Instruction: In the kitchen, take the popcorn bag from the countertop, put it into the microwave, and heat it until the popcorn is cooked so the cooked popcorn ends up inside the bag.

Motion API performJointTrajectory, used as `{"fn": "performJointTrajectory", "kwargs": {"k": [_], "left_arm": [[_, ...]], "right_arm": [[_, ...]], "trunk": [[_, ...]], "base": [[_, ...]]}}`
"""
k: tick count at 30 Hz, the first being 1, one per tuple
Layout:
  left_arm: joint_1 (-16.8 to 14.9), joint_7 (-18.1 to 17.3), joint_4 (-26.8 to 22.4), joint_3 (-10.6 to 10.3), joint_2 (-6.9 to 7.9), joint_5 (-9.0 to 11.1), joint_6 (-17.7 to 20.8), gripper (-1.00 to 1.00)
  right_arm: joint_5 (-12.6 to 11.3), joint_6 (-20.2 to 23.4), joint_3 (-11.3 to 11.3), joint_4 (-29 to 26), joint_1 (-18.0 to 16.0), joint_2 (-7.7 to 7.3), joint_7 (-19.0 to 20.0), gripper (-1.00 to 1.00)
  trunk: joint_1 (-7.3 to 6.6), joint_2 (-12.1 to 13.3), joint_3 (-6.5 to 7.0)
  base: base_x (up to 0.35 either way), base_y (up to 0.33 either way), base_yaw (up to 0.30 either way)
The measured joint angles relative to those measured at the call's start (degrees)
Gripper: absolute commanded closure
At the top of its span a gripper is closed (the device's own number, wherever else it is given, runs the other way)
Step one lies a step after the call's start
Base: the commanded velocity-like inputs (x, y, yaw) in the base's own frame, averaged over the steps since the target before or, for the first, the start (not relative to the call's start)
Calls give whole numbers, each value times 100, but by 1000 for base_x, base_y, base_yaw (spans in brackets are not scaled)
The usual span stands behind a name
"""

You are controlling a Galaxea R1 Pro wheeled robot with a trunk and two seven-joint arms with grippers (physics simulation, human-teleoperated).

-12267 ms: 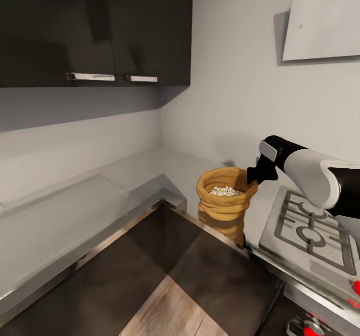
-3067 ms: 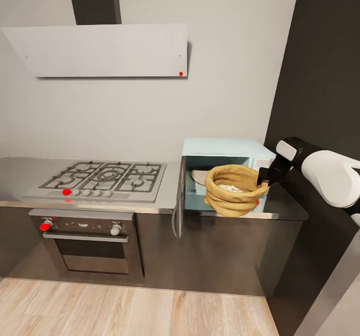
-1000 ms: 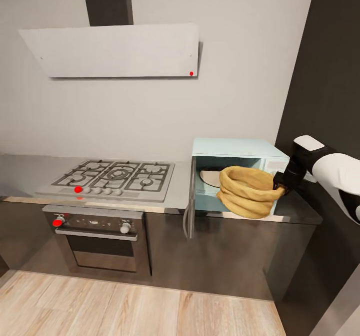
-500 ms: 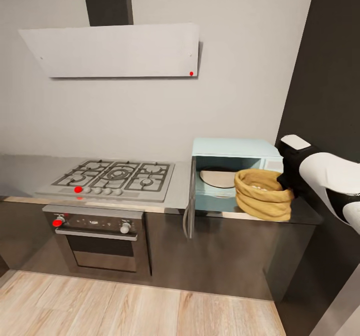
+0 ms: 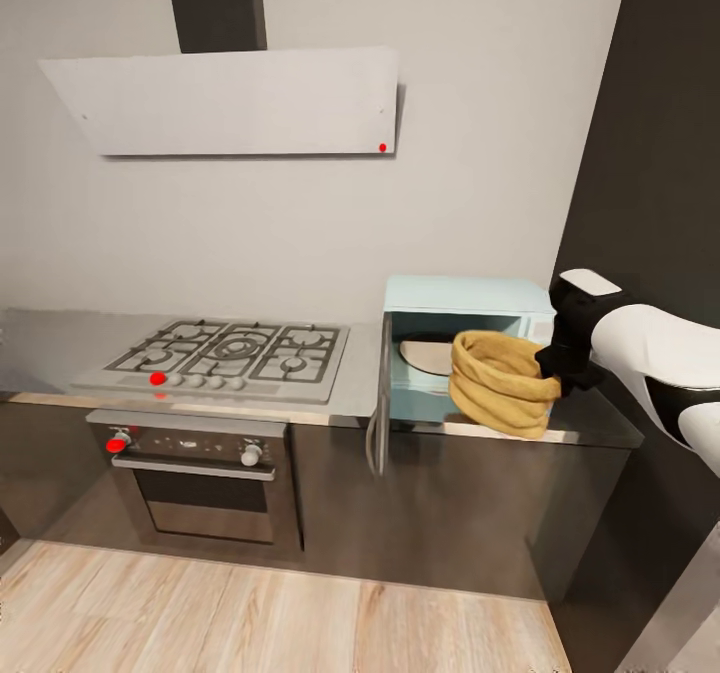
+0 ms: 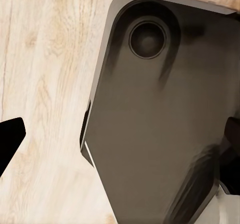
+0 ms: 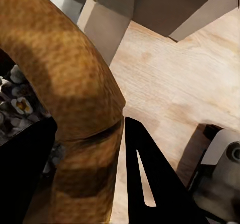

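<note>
Popcorn bag (image 5: 500, 381) hangs in front of the microwave (image 5: 468, 346), just outside its open cavity and lifted clear of the countertop (image 5: 598, 423), tipped so its mouth faces away from the cavity toward the right gripper (image 5: 556, 365). That gripper pinches the rolled rim, one finger (image 7: 150, 179) outside the fold and the other inside the mouth among the kernels, as the right wrist view shows; a rim grip of this sort probably lets the sack swing and tilt, which would explain the lean. The microwave door (image 5: 379, 396) stands swung wide toward the hob (image 5: 228, 349), leaving the way in free, and a pale plate (image 5: 428, 355) waits on the cavity floor. The bag seems to need levelling before it goes in. The left gripper's (image 6: 7, 144) state I cannot tell: one dark fingertip shows above the wooden floor (image 6: 45, 84).
</note>
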Motion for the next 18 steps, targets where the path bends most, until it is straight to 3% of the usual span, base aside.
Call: {"fn": "performJointTrajectory", "kwargs": {"k": [7,15,18], "left_arm": [[0,6,-1,1,0,0,0,-100],[0,7,0,1,0,0,0,-100],[0,7,0,1,0,0,-5,-100]], "right_arm": [[1,-26,0,-196,0,0,14,100],[-32,-49,-47,-331,-8,15,166,100],[-38,-47,-57,-331,-9,116,326,100]], "trunk": [[1,0,0],[-2,0,0],[-2,0,0]], "base": [[-266,0,0],[-21,0,0],[0,0,0]]}}
